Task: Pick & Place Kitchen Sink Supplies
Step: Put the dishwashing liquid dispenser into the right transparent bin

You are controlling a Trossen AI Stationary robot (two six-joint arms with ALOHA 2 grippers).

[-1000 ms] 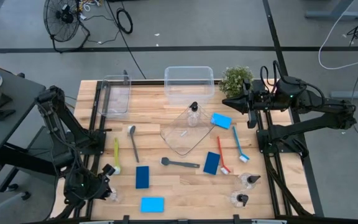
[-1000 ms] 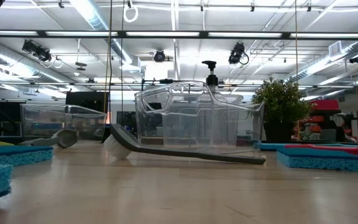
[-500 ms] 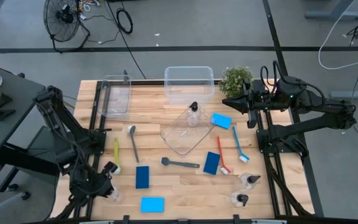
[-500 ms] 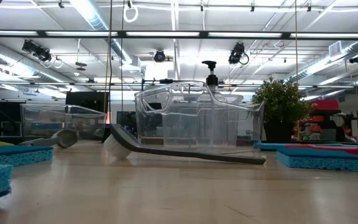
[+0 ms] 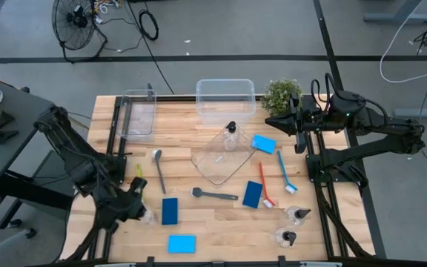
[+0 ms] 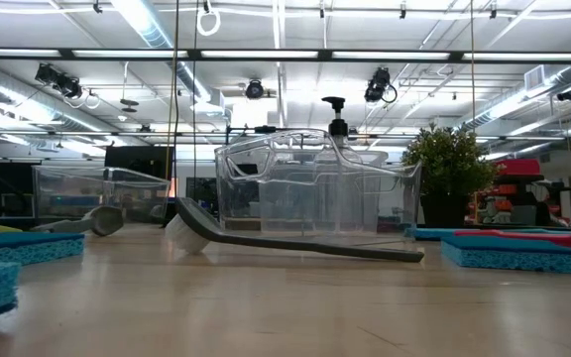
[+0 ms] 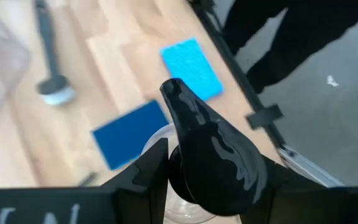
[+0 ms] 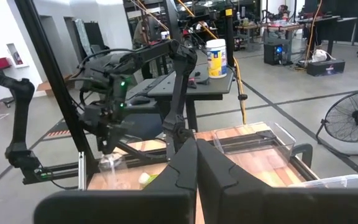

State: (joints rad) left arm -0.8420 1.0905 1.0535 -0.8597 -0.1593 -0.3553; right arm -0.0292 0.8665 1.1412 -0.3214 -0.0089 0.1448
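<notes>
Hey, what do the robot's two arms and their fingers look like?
Both arms are dark, nearly black, built of jointed tube-like links on black frames. The left arm ends in matte black fingers. The right arm carries looping black cables and a small green light near its wrist; its fingers are matte black and taper to points.

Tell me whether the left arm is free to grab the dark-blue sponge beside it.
Probably not yet. The left gripper is already shut on a clear pump bottle, so its fingers are taken. The dark-blue sponge lies close by on open wood with nothing on top of it.
</notes>
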